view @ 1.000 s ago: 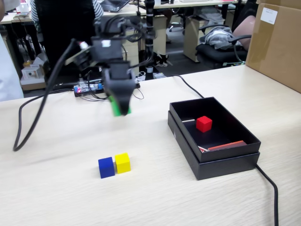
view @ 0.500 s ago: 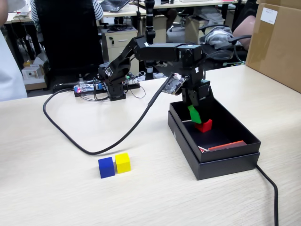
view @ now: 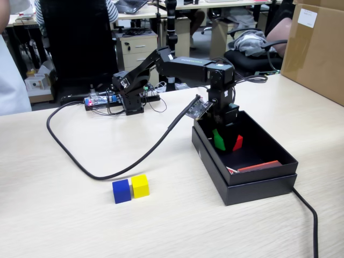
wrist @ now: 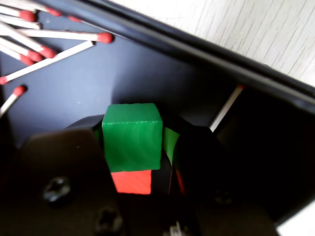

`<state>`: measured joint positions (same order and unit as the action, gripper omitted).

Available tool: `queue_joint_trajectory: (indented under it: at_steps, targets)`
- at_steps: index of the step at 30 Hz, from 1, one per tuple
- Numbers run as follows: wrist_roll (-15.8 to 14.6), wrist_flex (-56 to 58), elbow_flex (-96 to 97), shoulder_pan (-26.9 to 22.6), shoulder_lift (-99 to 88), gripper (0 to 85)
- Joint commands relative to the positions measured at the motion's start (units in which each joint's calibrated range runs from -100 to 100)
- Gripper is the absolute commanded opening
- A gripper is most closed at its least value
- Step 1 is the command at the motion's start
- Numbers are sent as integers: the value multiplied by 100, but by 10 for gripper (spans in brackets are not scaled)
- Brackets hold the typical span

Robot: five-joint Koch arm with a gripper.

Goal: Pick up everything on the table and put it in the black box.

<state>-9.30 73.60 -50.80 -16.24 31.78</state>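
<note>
On beige table (view: 64,215), pincer (view: 219,141) inside black box (view: 258,185), clamped on green cube (wrist: 132,136) w/ red cube (wrist: 132,181) just below.

We see the table (view: 64,226) bearing blue cube (view: 121,191) touching yellow cube (view: 140,185), black box (view: 252,185), and cable (view: 107,169).

Red-tipped matches (wrist: 54,51) lie loose; a brown carton (view: 314,48) stands behind.
</note>
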Motion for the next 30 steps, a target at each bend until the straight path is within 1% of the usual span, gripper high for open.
queue_joint_trajectory:
  at_steps: [1,2,7,11,14,16,17,18,20,22,23,26,30]
  targets:
    - [-29,256,-523,0,-120,249]
    - [-34,334,-550,0,-109,286]
    - [-29,446,-541,34,-522,391]
    - [107,498,-469,225,-2036,395]
    - [361,498,-378,503,-3195,394]
    - [567,506,-251,694,-3654,395]
    - [684,498,-160,811,-3838,395]
    - [904,498,-33,1060,-4044,418]
    - [1118,498,30,1333,-4113,441]
    - [1284,498,30,1597,-4056,441]
    - [1402,498,30,1817,-3792,443]
    - [1519,498,-133,2110,-3092,463]
    - [1626,489,-450,2354,-2117,463]
